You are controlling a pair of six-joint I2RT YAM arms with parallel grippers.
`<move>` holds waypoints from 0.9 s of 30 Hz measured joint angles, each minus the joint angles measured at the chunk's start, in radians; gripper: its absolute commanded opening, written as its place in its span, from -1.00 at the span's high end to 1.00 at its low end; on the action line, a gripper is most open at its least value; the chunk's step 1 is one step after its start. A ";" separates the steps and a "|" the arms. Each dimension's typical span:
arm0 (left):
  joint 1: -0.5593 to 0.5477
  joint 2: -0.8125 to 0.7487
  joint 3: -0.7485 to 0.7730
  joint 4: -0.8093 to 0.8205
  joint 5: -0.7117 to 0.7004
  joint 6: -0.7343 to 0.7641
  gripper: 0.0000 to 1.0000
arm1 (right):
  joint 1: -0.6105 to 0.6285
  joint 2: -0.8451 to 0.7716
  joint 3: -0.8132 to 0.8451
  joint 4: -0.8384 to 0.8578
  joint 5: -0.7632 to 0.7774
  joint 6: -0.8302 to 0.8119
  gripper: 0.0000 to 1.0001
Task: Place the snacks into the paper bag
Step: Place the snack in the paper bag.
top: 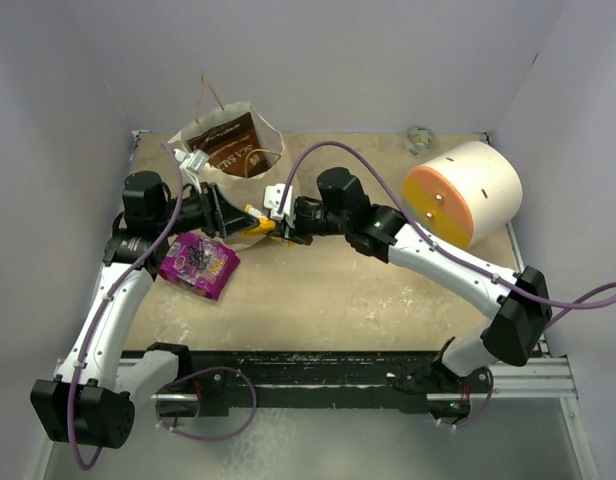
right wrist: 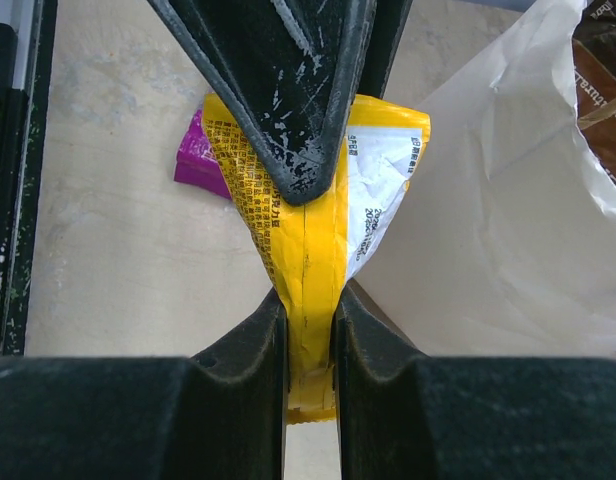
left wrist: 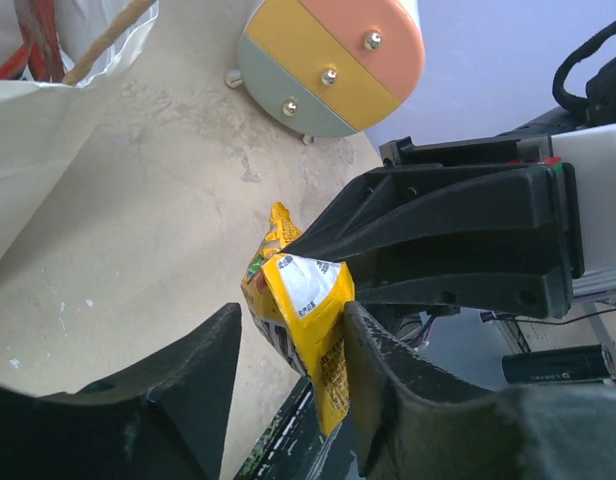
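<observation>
Right gripper point(right wrist: 308, 300) pinches glossy yellow packet point(top: 256, 222) | left gripper point(left wrist: 293, 310), spread, straddles it | apparent handover toward tan paper bag point(top: 238, 188), upper left

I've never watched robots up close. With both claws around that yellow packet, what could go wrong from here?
1. The right gripper pinches the yellow packet by one end, while the left gripper has its jaws around it, not clamped. If the right lets go too early, the packet may drop onto the table.
2. The paper bag has soft, crumpled walls close beside both grippers; a nudge might fold its mouth shut.
</observation>
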 measured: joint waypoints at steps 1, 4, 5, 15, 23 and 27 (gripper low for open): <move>-0.001 -0.001 -0.001 0.009 0.003 -0.008 0.22 | 0.001 0.000 0.000 0.001 0.004 0.001 0.65; -0.004 -0.002 -0.003 0.030 0.016 -0.022 0.39 | 0.001 0.000 0.000 0.002 0.008 0.005 0.65; -0.005 -0.002 -0.004 0.037 0.021 -0.023 0.44 | 0.001 0.000 0.000 0.002 0.008 0.006 0.65; -0.005 -0.018 -0.020 0.053 0.034 -0.009 1.00 | 0.006 0.000 0.000 0.003 0.012 0.006 0.03; -0.005 -0.093 0.003 -0.038 0.039 0.151 1.00 | 0.005 -0.026 -0.051 -0.008 0.029 -0.036 -0.54; 0.002 -0.146 0.068 -0.137 0.027 0.286 1.00 | -0.013 -0.070 -0.114 -0.048 0.027 -0.093 -0.59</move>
